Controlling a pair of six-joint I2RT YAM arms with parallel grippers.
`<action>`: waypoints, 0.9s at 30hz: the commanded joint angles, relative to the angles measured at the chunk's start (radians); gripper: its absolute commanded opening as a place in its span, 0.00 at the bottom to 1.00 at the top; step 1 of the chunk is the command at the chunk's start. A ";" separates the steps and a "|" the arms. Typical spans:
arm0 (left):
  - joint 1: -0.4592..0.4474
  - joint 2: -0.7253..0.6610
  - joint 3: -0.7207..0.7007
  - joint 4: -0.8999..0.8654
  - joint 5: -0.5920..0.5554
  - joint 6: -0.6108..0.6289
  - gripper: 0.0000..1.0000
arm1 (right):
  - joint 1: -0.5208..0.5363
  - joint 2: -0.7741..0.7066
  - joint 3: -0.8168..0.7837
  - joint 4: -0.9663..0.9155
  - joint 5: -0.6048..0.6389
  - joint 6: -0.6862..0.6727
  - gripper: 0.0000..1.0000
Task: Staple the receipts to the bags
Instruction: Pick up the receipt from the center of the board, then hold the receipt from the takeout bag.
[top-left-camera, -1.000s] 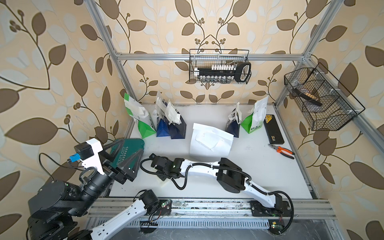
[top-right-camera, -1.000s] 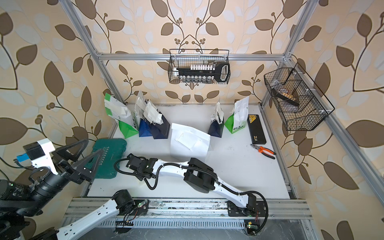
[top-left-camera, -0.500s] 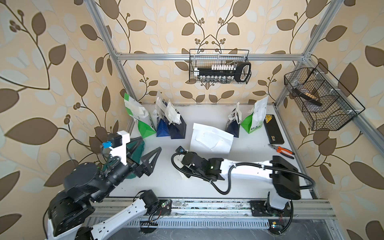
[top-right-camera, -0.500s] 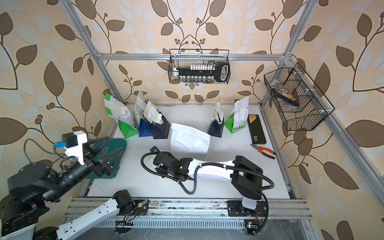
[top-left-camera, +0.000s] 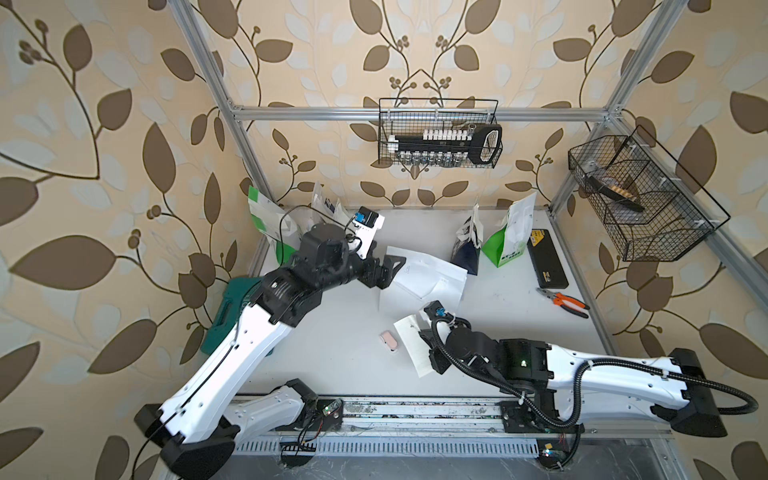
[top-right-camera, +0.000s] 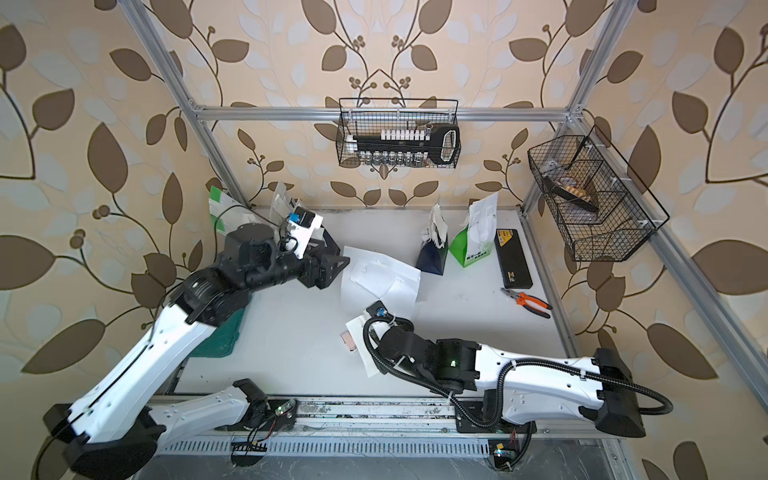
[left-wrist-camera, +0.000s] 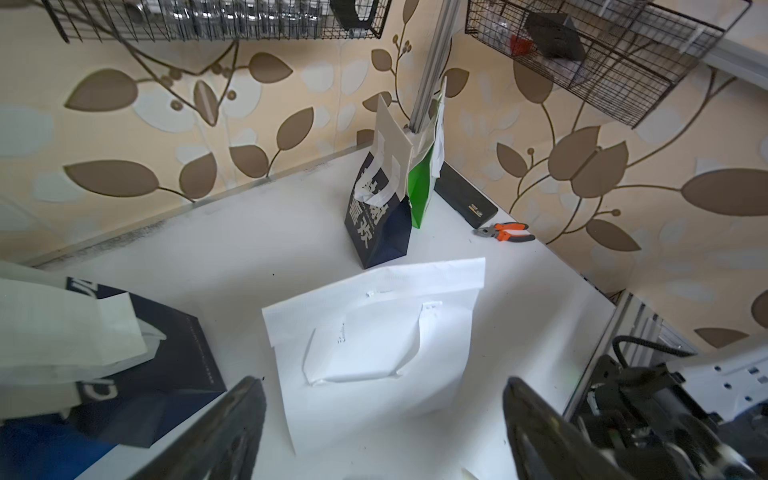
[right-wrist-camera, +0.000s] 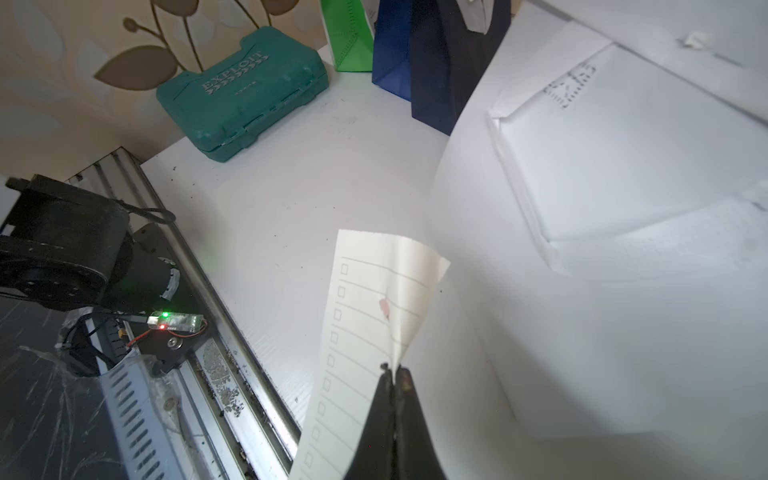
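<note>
Since a second ago the right arm (top-left-camera: 582, 370) has been raised and moved to the right, and the left arm (top-left-camera: 249, 332) swung in from the teal case (right-wrist-camera: 241, 91), marked "EXPLOIT". Nearest, a checkbox-ruled receipt (right-wrist-camera: 365, 332) is pinched in the closed right gripper (right-wrist-camera: 392, 374) beside the flat white bag (left-wrist-camera: 374, 332), its faint print unreadable. The left gripper (left-wrist-camera: 379, 386) is spread wide and empty at that bag's edge, with a navy bag (left-wrist-camera: 378, 224) and a green bag (left-wrist-camera: 422, 195) stood beyond.
</note>
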 joint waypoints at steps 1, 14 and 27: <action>0.046 0.098 0.031 0.180 0.247 0.000 0.88 | -0.006 -0.046 -0.016 -0.077 0.105 0.034 0.00; 0.126 0.477 0.188 0.090 0.547 0.045 0.69 | -0.343 0.037 -0.001 0.207 0.039 -0.093 0.00; 0.126 0.293 -0.006 0.125 0.480 0.009 0.69 | -0.405 0.148 0.011 0.442 -0.040 -0.174 0.00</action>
